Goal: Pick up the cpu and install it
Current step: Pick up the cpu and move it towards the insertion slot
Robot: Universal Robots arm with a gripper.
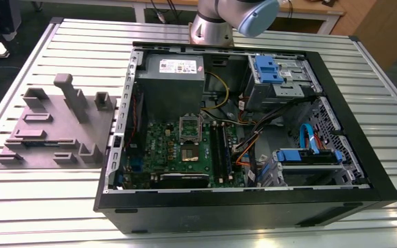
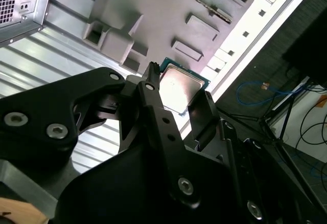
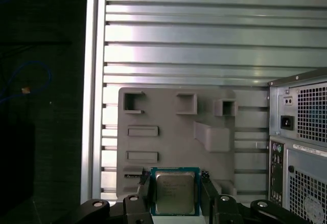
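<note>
We start with the slatted counter (image 1: 47,206), which carries the open computer case (image 1: 254,212). A grey moulded plate (image 1: 47,139) lies just beside the case, on the exterior view's left. The robot arm (image 1: 216,20) rises behind the case's far wall. Inside the case sits the green motherboard (image 1: 164,150).

In the first wrist view the gripper (image 3: 175,183) is clamped on the cpu (image 3: 174,193), one finger on each opposite edge. The cpu is lifted clear, outside the case and above the plate.

We judge this to be the carrying step. To do it well, the chip should ride level, pinched evenly by its rim, with its corner marking matched to the socket.

The cpu's underside is hidden. The socket's frame stands open.
</note>
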